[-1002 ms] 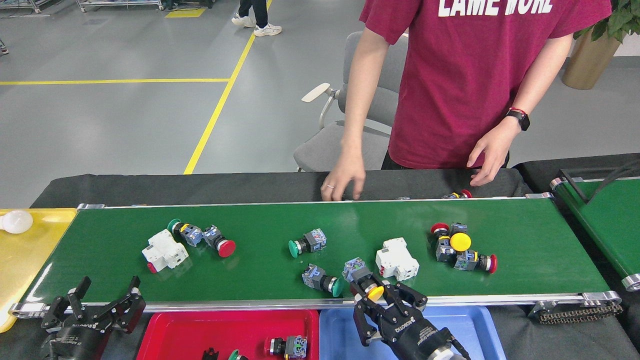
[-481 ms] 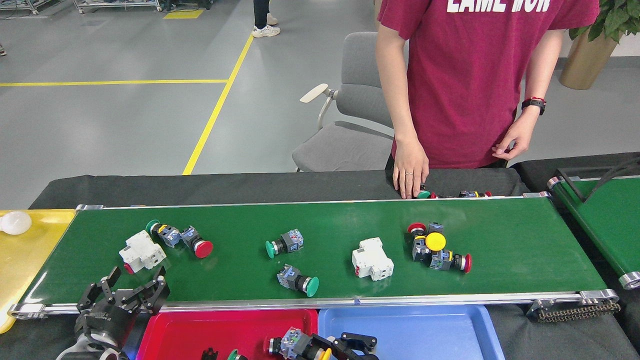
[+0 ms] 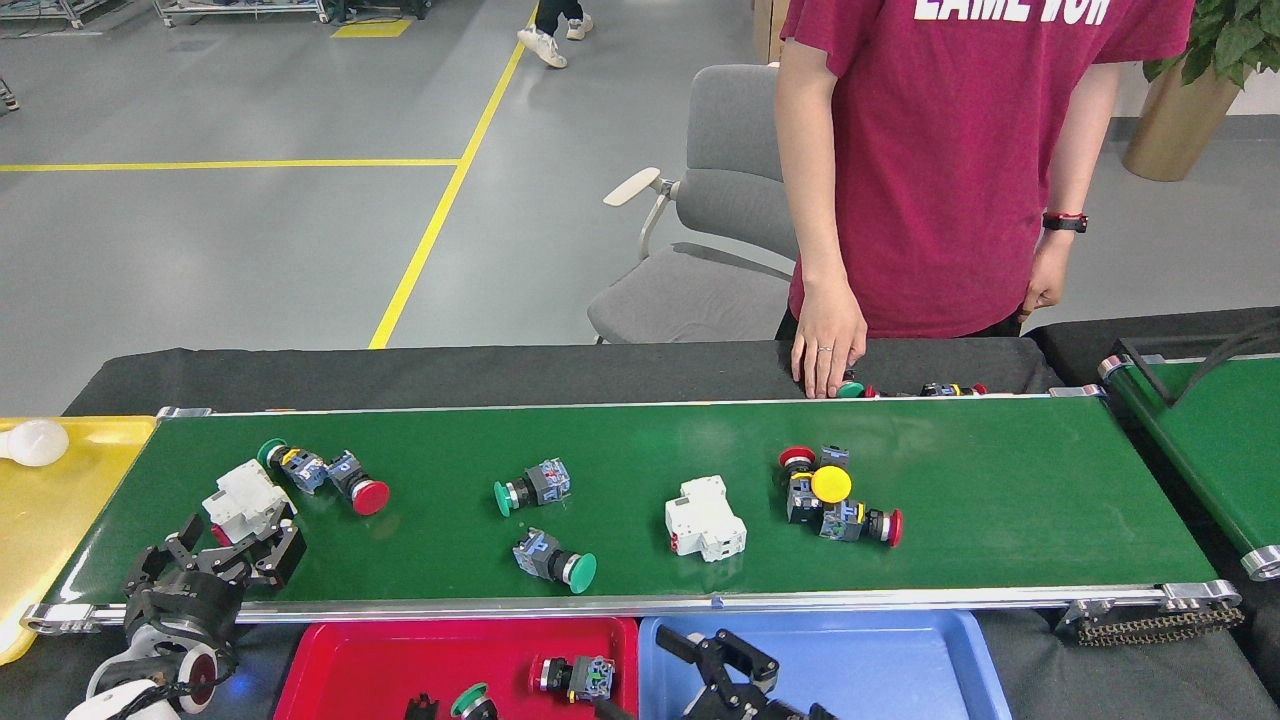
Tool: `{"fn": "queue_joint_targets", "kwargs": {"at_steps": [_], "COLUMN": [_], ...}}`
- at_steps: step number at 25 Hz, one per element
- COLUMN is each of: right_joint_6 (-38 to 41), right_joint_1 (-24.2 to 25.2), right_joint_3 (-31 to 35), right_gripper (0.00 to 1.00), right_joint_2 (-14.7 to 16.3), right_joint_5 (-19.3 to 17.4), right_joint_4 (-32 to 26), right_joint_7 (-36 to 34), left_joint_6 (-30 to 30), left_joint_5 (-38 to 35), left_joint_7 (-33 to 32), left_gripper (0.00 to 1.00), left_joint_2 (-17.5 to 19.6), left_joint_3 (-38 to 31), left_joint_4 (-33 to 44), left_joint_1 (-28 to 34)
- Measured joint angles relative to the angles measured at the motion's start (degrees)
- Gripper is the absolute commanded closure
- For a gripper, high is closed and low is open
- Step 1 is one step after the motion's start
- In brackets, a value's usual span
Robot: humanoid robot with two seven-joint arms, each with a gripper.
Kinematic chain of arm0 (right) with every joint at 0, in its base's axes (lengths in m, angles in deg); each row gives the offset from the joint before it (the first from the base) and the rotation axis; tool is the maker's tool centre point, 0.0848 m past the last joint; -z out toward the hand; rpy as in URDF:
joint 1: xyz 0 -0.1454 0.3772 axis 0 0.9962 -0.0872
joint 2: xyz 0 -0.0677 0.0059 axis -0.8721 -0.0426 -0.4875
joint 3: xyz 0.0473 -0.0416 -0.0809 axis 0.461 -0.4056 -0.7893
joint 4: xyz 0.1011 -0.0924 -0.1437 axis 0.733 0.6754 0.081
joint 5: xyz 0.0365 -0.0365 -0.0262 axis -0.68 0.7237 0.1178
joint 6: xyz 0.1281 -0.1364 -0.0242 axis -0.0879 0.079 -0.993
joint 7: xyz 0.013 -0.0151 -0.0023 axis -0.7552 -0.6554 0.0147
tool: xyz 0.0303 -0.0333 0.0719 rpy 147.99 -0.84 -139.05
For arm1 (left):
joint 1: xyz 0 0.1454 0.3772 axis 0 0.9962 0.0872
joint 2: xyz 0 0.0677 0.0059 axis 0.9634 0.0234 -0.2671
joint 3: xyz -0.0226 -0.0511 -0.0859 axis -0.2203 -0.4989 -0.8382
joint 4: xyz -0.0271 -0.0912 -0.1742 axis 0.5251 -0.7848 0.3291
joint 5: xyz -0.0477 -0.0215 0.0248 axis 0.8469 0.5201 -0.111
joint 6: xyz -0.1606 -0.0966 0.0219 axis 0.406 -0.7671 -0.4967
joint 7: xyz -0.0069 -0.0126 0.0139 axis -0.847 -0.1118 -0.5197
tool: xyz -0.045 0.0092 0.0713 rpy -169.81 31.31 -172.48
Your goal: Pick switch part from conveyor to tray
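A grey factory floor lies behind the green conveyor [image 3: 640, 500]. At lower left, the left gripper [image 3: 225, 550] spreads open beside a white breaker [image 3: 245, 497]. Switch parts [image 3: 553, 560] lie mid-belt. At bottom centre, above the blue tray [image 3: 900, 660], the right gripper [image 3: 715, 655] is open and empty.

On the conveyor [image 3: 1000, 500] I count two white breaker blocks, one near its left end [image 3: 240, 497] and one past its middle [image 3: 705, 517]. Push-button switches on the belt: two by the left block [image 3: 325, 475], two green ones near the middle [image 3: 530, 485], and a cluster of about three toward the right [image 3: 835, 497]. Below the conveyor sit two trays, red [image 3: 330, 665] and blue [image 3: 900, 660].
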Motion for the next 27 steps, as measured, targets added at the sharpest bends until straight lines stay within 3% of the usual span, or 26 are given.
{"fn": "queue_joint_targets", "kwargs": {"at_steps": [5,12,13,14,15,17,18,20,24,27], "right_joint_6": [-6.6,-8.9,-9.0,-9.1,-9.2,-10.3,-11.2,-12.9,-15.9,-18.9], "right_joint_1": [-1.2,-0.6,0.1,0.7,1.3,2.7,3.6,5.0,5.4,5.6], "right_joint_3": [9.2,22.4,24.3,25.5,26.8,28.1,28.3,28.4,28.4,28.2], "right_gripper": [0.08,0.10,0.10,0.10,0.10,0.10,0.10,0.10,0.10,0.09], "right_joint_2": [0.1,0.4,0.4,0.4,0.4,0.4,0.4,0.4,0.4,0.4], "right_joint_5": [0.0,0.9,1.8,2.6,3.2,3.8,4.3,6.2,10.3,12.6], "right_joint_4": [-0.6,-1.7,-1.7,-1.7,-1.7,-1.7,-1.7,-1.6,-1.6,-1.5], "right_joint_7": [-0.3,-3.0,-4.1,-4.6,-5.3,-7.2,-8.2,-10.6,-16.0,-18.9], "left_joint_6": [-2.6,-15.3,-17.2,-19.2,-20.7,-22.6,-22.9,-23.1,-22.7,-16.2], "left_joint_5": [0.0,0.0,0.0,0.0,0.1,0.5,1.1,2.6,3.4,3.6], "left_joint_7": [-0.2,0.4,0.5,0.5,0.5,0.6,1.1,3.5,9.9,11.3], "left_gripper": [0.00,0.03,0.10,0.25,0.49,0.78,0.85,0.93,0.94,0.94], "left_joint_2": [1.0,2.4,2.4,2.4,2.4,2.4,2.4,2.4,2.4,2.3], "left_joint_3": [0.1,7.7,8.1,8.4,8.6,8.8,8.9,9.1,12.3,14.3], "left_joint_4": [-6.3,-15.4,-16.2,-17.2,-18.2,-19.9,-20.5,-21.2,-21.0,-13.0], "left_joint_1": [-3.3,-10.0,-10.7,-11.4,-12.1,-13.4,-13.7,-13.7,-13.5,-9.2]}}
